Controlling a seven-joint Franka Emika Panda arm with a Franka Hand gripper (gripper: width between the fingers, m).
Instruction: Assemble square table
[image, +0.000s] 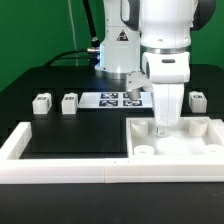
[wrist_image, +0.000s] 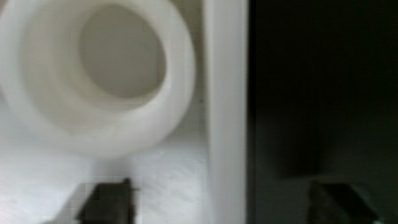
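Note:
The white square table top lies at the exterior view's lower right, with a raised rim and round corner sockets. My gripper is lowered astride its far rim. In the wrist view my gripper is open: one dark finger stands over the white top near a large round socket, and the other over the black table. The rim runs between them, untouched. White tagged leg blocks stand at the left and at the right.
The marker board lies on the black table behind the top. A long white border rail runs along the front and up the left side. The arm's base stands at the back.

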